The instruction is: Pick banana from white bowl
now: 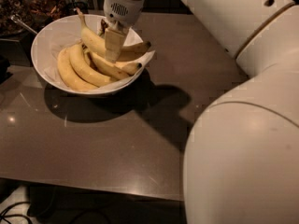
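The white bowl point(41, 41) sits at the far left of the brown table and holds several yellow bananas on crumpled white paper. My gripper point(111, 50) reaches down into the bowl from above and is shut on the banana point(92, 39). This long curved banana has its thin stem pointing up to the left and its dark tip point(146, 44) out over the bowl's right rim. It sits tilted a little above the others. The front finger point(114, 42) covers the banana's middle. The other bananas point(74, 69) lie in the bowl below it.
A dark dish of brown bits point(18, 6) with a spoon handle point(22, 25) stands behind the bowl at the far left. My own white arm point(243, 139) fills the right side. The table's front edge point(93, 188) runs along the bottom, with cables on the floor below.
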`<state>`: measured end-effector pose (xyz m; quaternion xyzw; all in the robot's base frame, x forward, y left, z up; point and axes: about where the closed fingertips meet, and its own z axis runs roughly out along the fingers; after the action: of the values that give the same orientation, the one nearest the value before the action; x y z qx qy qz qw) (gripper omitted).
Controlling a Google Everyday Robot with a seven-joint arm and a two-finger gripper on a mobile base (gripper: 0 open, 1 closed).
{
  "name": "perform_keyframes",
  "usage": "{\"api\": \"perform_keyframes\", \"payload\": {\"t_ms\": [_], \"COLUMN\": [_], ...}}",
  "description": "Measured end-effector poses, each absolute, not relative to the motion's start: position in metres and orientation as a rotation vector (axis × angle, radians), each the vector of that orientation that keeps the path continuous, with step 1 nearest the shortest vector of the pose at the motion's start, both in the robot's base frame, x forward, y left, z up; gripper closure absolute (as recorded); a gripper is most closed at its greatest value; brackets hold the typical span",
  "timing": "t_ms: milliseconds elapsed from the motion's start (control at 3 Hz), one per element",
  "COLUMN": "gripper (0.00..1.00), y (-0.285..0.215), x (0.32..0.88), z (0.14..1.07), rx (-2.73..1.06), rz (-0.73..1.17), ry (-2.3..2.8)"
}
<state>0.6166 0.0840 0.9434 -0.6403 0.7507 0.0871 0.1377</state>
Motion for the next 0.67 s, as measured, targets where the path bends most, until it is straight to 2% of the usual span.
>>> {"api": "perform_keyframes", "payload": {"t_ms": [667], "gripper": [1.00], "y": [0.0824], "x": [0.5872], "z": [0.9618], "rx": [-1.901], "rz": [0.236], "ry": [2.083]}}
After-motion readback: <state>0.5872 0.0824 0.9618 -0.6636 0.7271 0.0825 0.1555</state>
